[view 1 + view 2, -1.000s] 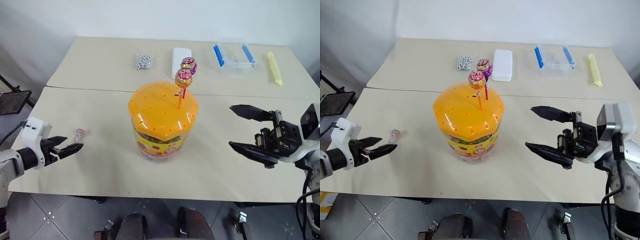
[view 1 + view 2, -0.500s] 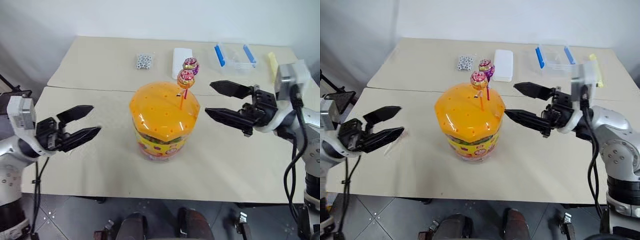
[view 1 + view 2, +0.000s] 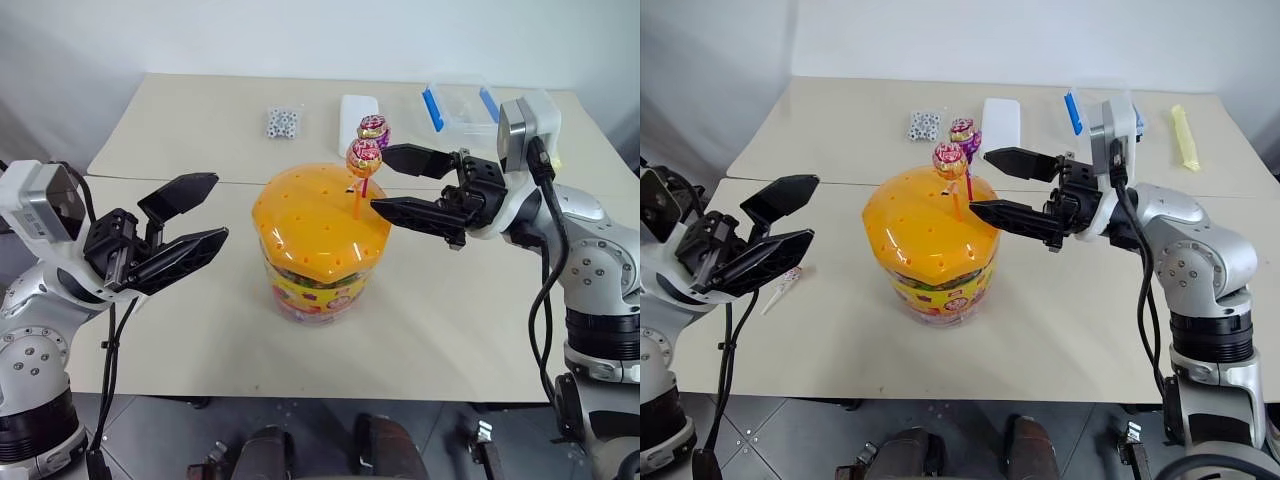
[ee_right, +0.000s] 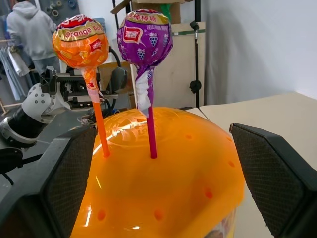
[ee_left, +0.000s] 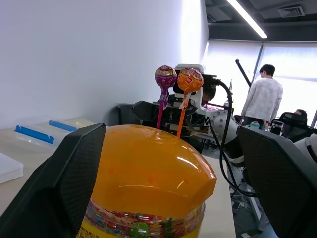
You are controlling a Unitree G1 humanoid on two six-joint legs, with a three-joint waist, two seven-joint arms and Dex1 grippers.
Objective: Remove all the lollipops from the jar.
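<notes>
Head view: clear plastic jar with orange faceted dome lid (image 3: pixel 315 245) mid-table, two foil-wrapped lollipops (image 3: pixel 367 145) standing in lid holes.

Left wrist: left gripper (image 3: pixel 205 215) spread, empty, beside the jar, likely to brace it.

Right wrist: right gripper (image 3: pixel 388 183) spread, empty, framing the sticks for a pull.

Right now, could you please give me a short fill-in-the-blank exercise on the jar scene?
1. ___ lollipops stand in the orange lid of the jar.
2. The purple lollipop has a ___ stick.
3. The right pincer is ___.
4. The left pincer holds ___.

Missing words: two; pink; open; nothing
</notes>
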